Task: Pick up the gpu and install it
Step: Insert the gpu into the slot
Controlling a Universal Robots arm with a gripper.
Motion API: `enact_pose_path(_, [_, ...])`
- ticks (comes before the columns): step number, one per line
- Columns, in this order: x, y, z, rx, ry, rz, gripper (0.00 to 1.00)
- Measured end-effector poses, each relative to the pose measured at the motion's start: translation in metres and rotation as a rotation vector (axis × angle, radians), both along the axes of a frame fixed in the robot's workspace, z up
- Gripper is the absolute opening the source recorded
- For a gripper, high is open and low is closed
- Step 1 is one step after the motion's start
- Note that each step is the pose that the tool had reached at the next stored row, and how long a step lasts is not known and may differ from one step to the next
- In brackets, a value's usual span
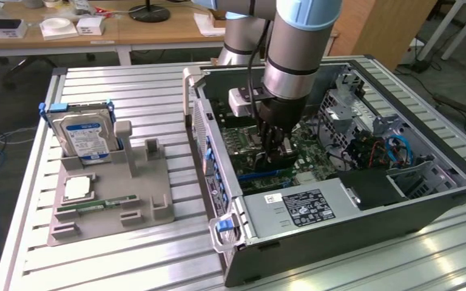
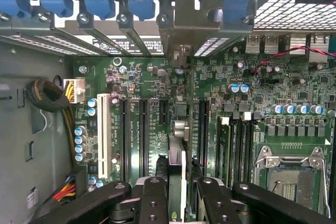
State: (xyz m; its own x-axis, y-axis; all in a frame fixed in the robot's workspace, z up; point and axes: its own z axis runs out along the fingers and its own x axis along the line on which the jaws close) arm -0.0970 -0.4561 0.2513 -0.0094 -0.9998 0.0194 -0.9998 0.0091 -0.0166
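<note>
Three parts sit in the holder (image 1: 148, 182) at the exterior view's left: hard drive (image 1: 83, 136), chip (image 1: 79, 188), memory stick (image 1: 95, 205). At centre frame, inside the case (image 1: 378, 221), my claw (image 1: 275, 148) is clamped on the gpu (image 2: 176, 182), held edge-on over the motherboard (image 2: 142, 77).

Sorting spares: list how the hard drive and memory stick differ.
Shape: the hard drive is boxy; the memory stick is a narrow strip. Colour: the hard drive is silver with a blue-white label; the memory stick is green. Pose: the hard drive stands upright; the memory stick lies low. Both sit in the grey holder.
</note>
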Motion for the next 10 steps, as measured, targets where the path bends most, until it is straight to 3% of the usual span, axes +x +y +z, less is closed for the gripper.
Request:
enact_pose_path(8, [-0.0032, 0.0000, -0.0001, 0.0001, -0.0113, 0.000, 0.26])
enact_pose_path(10, [-0.0032, 0.0001, -0.0002, 0.0002, -0.0117, 0.000, 0.26])
